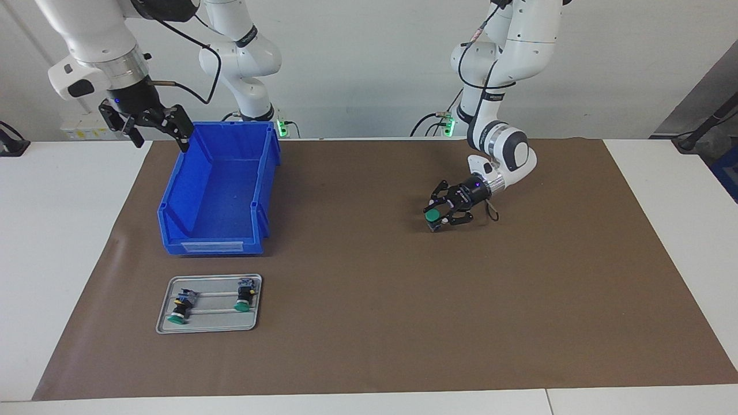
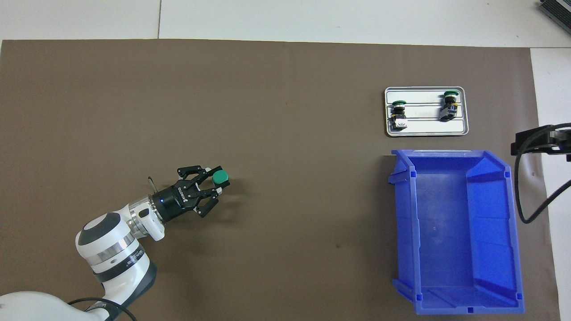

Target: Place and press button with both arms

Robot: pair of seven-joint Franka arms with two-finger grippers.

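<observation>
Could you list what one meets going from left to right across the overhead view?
Left gripper shut on the green-capped button → metal tray with two more buttons, farther from the robots than the blue bin that spans the same stretch → right gripper at the edge.

Bin, tray and held button on the mat

The blue plastic bin (image 1: 216, 190) sat toward the right arm's end; the flat metal tray (image 1: 209, 325), carrying two spare green-capped buttons (image 1: 244, 296), lay just farther out. The left gripper (image 1: 443, 213) clasped the green-capped push button (image 1: 432, 217) low over the brown paper mat (image 1: 369, 323).
</observation>
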